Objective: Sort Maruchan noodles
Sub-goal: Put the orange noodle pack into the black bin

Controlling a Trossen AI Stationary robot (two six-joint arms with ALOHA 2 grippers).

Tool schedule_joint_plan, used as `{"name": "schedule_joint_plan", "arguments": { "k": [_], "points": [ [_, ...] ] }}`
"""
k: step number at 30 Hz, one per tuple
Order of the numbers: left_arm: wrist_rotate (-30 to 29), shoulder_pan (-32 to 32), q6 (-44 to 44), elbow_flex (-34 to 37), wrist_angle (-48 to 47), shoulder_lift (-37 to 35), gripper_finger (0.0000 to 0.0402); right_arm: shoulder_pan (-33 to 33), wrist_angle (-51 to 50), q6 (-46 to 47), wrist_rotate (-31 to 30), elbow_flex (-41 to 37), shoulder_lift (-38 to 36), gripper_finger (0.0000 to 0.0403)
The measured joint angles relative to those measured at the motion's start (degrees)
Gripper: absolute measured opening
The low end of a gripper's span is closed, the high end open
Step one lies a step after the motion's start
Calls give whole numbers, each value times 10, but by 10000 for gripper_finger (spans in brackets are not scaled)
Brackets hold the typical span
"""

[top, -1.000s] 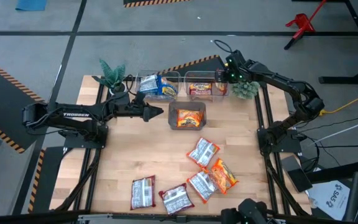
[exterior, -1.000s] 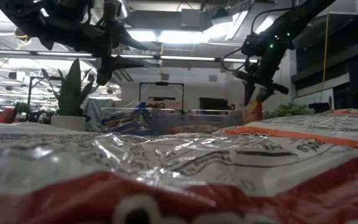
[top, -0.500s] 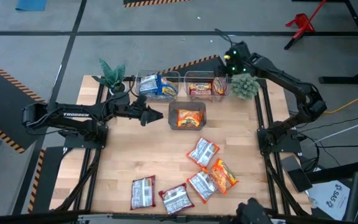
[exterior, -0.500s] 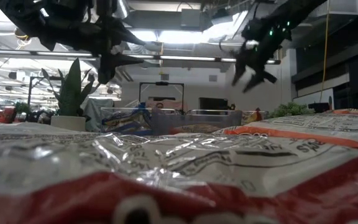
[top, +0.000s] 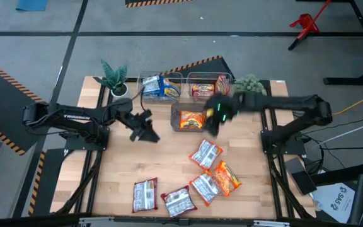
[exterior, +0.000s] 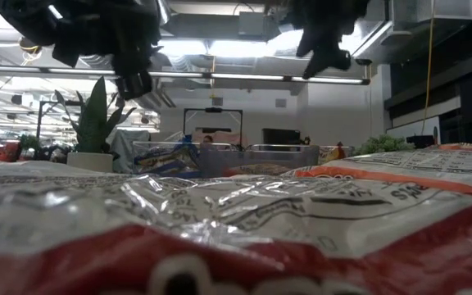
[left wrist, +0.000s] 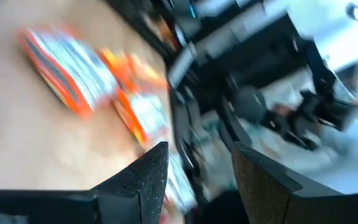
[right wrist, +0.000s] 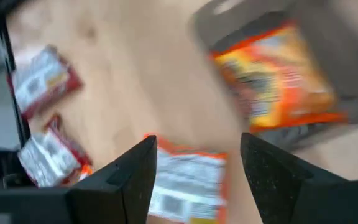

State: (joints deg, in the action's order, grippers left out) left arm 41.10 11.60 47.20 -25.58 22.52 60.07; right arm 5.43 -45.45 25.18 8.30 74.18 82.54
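Note:
Several Maruchan packets lie loose on the table's near half: a red-white one (top: pixel 205 153), an orange one (top: pixel 227 176), and others (top: pixel 205 187), (top: pixel 178 202), (top: pixel 145 194). Blue-white packets (top: pixel 159 87) fill the far left clear bin, and red ones (top: pixel 203 90) the far right bin. An orange packet (top: pixel 193 120) lies in the dark tray. My left gripper (top: pixel 149 133) (left wrist: pixel 197 149) hangs open over bare wood left of the tray. My right gripper (top: pixel 212 121) (right wrist: pixel 197 140) is open and empty above the table, between the tray and the loose packets.
Two potted plants stand at the far corners, one on the left (top: pixel 114 75) and one on the right (top: pixel 249 83). The clear bins (top: pixel 183 78) line the far edge, with the dark tray (top: pixel 174 118) just in front. Bare wood (top: pixel 162 157) lies between the tray and the loose packets.
My right arm has swung fast from the far right bin, up and then toward the table's left and near side, and is now beside the tray. My left gripper has moved toward the near edge and turned to point that way. The packets have stayed where they were.

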Motion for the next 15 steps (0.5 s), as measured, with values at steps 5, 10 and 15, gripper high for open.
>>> {"name": "schedule_joint_plan", "arguments": {
  "k": [5,10,15],
  "points": [
    [11,-75,-5,0,-47,0,172,-189,34,84,-157,0,38,216],
    [-96,-146,-37,0,-61,0,172,-321,-13,288,-212,0,83,216],
    [-187,-188,-39,0,-60,0,172,-416,-73,433,-210,0,120,216]
  ]
}}
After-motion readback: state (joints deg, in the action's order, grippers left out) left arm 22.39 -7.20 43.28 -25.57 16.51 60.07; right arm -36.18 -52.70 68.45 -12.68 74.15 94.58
